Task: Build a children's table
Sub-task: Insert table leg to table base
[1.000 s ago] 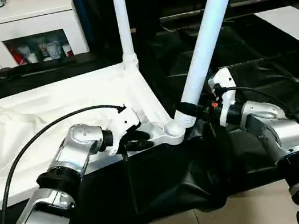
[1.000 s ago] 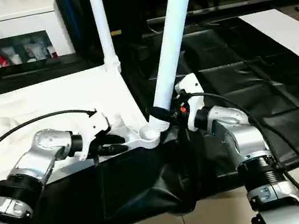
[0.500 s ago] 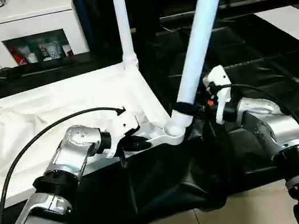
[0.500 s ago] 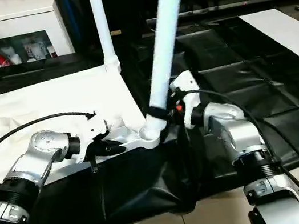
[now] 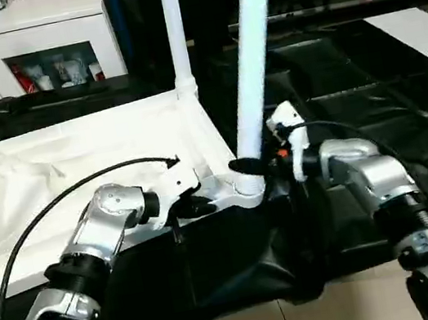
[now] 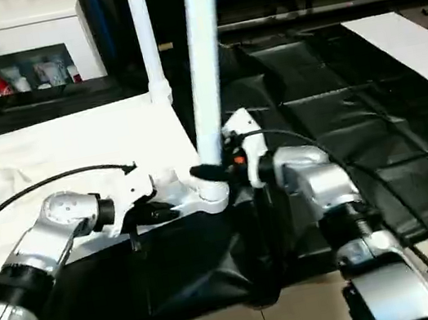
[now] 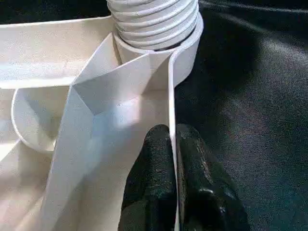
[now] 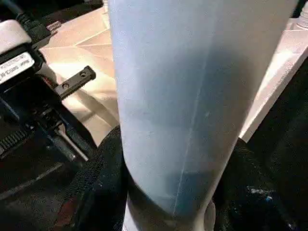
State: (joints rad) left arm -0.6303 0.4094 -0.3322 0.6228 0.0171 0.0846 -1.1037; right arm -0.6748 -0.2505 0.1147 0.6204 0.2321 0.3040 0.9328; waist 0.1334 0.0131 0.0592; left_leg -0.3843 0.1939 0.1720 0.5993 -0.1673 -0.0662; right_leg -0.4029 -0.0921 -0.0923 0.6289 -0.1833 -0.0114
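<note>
Now the left gripper (image 7: 172, 159) is clenched on the thin side wall of the white tabletop (image 5: 74, 164), one black finger (image 7: 151, 178) inside the wall and the other outside it, the wall edge pinched between them. Just beyond those fingertips sits the near corner socket (image 5: 244, 190), with the ribbed end of a leg (image 5: 251, 62) entering it. The right gripper (image 5: 252, 166) grasps that leg low down, its fingers wrapped around the tube just above the socket; the leg rises nearly upright from there. The tabletop lies underside up on the black-draped work table (image 5: 336, 97). Past the left fingers, at the far corner of the same side, another leg (image 5: 174, 30) stands in its socket
</note>
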